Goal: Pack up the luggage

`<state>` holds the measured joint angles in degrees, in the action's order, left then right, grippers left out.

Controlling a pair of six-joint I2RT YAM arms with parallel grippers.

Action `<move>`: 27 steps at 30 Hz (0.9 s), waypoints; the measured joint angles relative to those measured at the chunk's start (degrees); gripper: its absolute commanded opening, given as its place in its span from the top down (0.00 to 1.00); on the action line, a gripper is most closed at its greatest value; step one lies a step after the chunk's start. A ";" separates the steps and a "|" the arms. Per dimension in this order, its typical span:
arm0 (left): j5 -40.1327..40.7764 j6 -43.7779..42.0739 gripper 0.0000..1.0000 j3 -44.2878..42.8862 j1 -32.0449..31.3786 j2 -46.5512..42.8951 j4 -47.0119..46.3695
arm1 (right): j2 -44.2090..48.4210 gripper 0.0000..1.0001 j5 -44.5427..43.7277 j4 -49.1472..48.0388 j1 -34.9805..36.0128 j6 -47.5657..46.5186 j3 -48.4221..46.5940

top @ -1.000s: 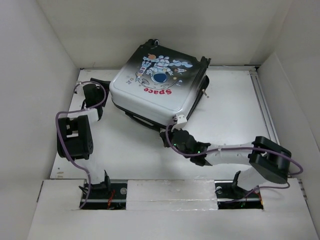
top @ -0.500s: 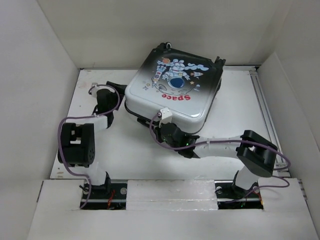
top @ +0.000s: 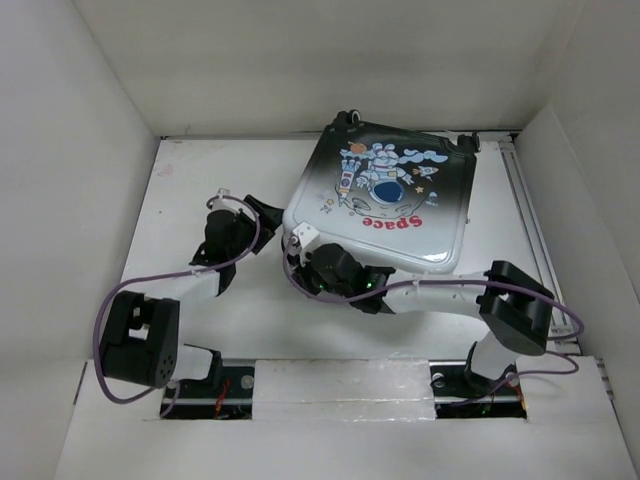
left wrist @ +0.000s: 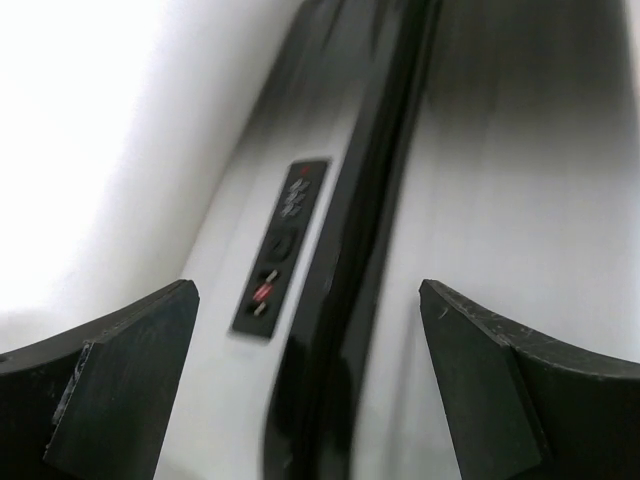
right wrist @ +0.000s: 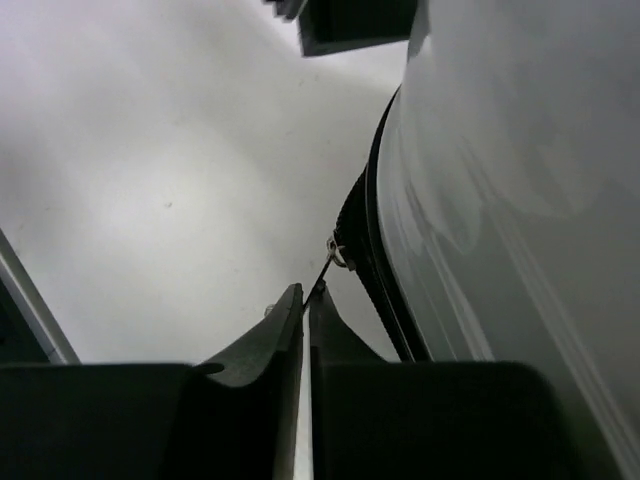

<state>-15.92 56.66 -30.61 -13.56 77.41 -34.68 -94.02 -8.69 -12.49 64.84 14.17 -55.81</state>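
Observation:
The luggage (top: 390, 195) lies flat and closed at the back right of the table, its astronaut and red "Space" print facing up. My right gripper (top: 298, 250) is at its near left corner, shut on the metal zipper pull (right wrist: 328, 262), which runs taut from the fingertips (right wrist: 306, 298) to the black zipper seam. My left gripper (top: 270, 215) faces the luggage's left side, open. In the left wrist view the shell's side wall with a combination lock (left wrist: 285, 240) and the dark seam fill the gap between the fingers (left wrist: 130, 370), which hold nothing.
White walls enclose the table on the left, back and right. A rail (top: 530, 230) runs along the table's right edge. Bare white table (top: 200, 170) shows left of the luggage and in front of it.
The luggage has turned and slid right and toward the table's front. My right gripper has travelled left along its near edge with the zipper pull. The left arm has moved right and toward the table's front, beside the luggage.

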 measured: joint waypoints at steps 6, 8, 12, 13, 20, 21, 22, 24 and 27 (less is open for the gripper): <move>0.90 -1.07 0.09 4.61 0.48 -6.51 2.45 | 3.10 0.42 9.11 6.95 1.11 1.46 -1.90; 1.86 -2.10 0.09 4.61 0.44 -8.74 3.67 | 7.91 0.40 10.16 11.50 2.05 1.79 -1.99; 4.61 -3.78 0.09 4.24 0.44 -11.34 5.11 | 20.74 0.82 9.07 18.62 -1.68 1.95 -4.07; 5.27 -4.11 0.09 4.15 0.44 -11.61 5.29 | 23.78 0.97 8.41 19.21 -4.31 1.79 -4.46; 9.33 -6.58 0.13 3.19 -1.14 -12.41 6.67 | 40.00 1.00 -7.39 24.00 -40.59 8.22 -2.56; 9.66 -6.84 0.15 3.08 -1.51 -12.41 6.60 | 41.24 1.00 -9.60 24.61 -43.93 8.92 -1.33; 9.86 -6.97 0.16 2.99 -1.79 -12.37 6.62 | 42.16 1.00 -11.52 25.24 -48.11 9.84 0.17; 10.01 -7.34 0.20 2.71 -2.10 -11.96 6.51 | 42.88 1.00 -12.92 26.01 -55.45 11.41 3.56; 9.68 -7.69 0.25 2.38 -2.10 -10.75 5.64 | 40.96 1.00 -12.07 26.16 -64.35 13.25 9.53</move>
<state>-6.24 48.97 -28.23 -15.66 66.65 -29.04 -53.06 -20.75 13.67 0.49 27.42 -46.28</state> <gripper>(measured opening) 0.778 0.009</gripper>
